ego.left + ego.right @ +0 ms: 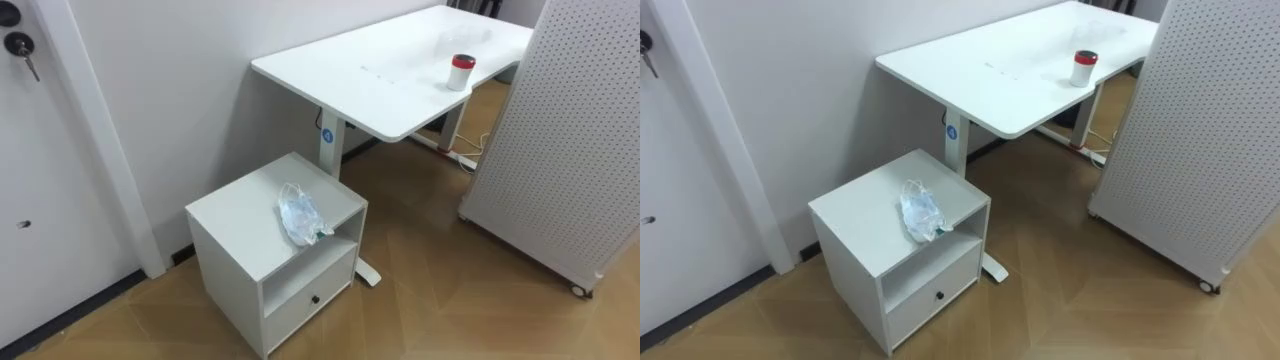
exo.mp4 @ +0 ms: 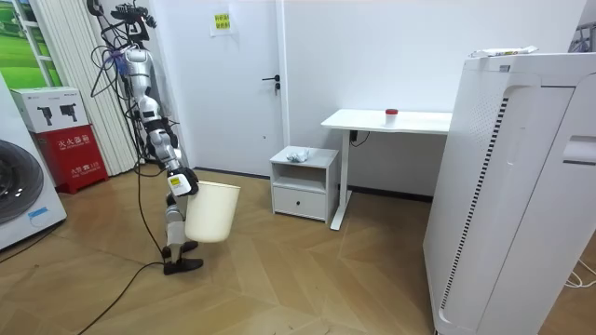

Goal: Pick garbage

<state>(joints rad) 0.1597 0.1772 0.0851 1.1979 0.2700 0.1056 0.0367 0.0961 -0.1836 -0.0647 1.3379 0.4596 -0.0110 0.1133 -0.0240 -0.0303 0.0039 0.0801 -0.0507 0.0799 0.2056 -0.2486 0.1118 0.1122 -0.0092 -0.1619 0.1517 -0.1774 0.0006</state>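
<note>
Item: crumpled clear plastic bag [image 1: 300, 215], lying on top of a small white cabinet with an open shelf and one drawer [image 1: 240, 225], near its front edge, nothing touching it. The cabinet is standing beside a white desk [image 1: 370, 80], which is carrying a short white cylinder with a red lid [image 1: 460, 72]. A white perforated panel [image 1: 570, 150] is standing opposite. The robot is standing well apart from the cabinet, its right hand [image 2: 182, 182] hanging at the rim of a cream plastic bin [image 2: 212, 214]; its fingers are nearly shut.
</note>
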